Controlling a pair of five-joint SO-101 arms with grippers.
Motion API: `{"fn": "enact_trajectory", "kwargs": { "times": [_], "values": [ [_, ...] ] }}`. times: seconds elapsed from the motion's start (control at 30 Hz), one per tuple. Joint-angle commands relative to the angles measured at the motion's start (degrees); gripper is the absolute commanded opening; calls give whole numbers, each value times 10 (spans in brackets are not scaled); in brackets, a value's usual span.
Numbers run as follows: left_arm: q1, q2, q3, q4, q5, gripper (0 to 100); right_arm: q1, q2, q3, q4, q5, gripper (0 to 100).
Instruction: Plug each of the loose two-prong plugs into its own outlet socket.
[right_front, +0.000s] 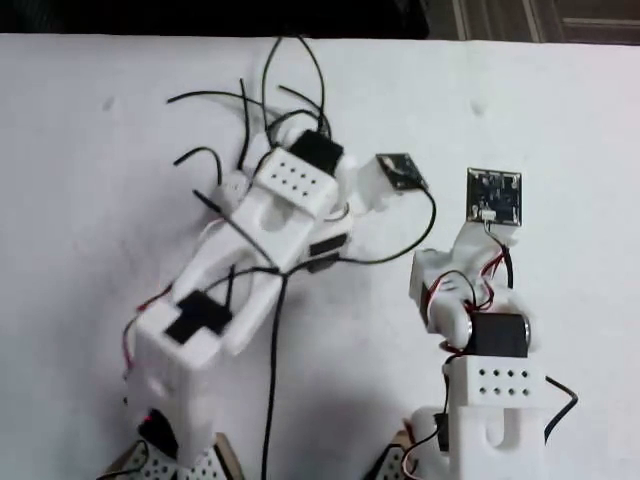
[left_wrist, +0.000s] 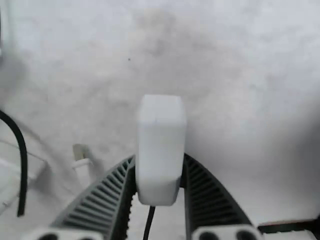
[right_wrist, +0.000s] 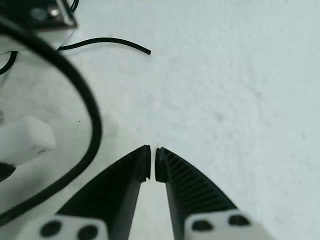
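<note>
Left tool (left_wrist: 159, 163) clenched on white outlet socket (left_wrist: 161, 135), gripped across its flat sides. Socket protrudes ahead of the tips, cord (left_wrist: 148, 223) trailing rearward, likely so that a plug can be inserted. Right tool (right_wrist: 152, 163) closed, nothing grasped, above desk (right_wrist: 240, 75).

Bright, even light from above; white table (right_front: 80, 300) nearly washed out in high view, w/ soft grey shadows toward near edge; left wrist view dimmer, mottled shade round socket (left_wrist: 160, 145); right wrist view evenly lit, faint shadow beside black cable (right_wrist: 96, 125).
</note>
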Motion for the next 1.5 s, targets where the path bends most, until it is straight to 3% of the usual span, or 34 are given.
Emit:
{"fn": "enact_trajectory", "kwargs": {
  "times": [0.0, 0.23, 0.53, 0.67, 0.9, 1.07, 1.33, 1.47],
  "values": [
    [16, -159, 122, -4, 42, 21, -3, -6, -3, -7, 4, 26],
    [17, -348, 356, -68, 74, 21, -3, -6, 2, -7, 4, 27],
    [-17, -375, 585, -287, 103, 22, -7, -6, 7, -10, 4, 27],
    [-17, -374, 622, -344, 102, 41, -7, -6, 7, -10, 4, 27],
    [-18, -374, 669, -392, 106, 299, -7, -6, 9, -10, 4, 27],
    [-32, -379, 660, -394, 101, 303, -7, -6, 9, -10, 5, 27],
    [-159, -375, 596, -390, 47, 305, -7, -6, 9, -10, 5, 27],
    [-187, -375, 590, -391, 35, 305, -7, -6, 9, -10, 5, 27]
  ]
}}
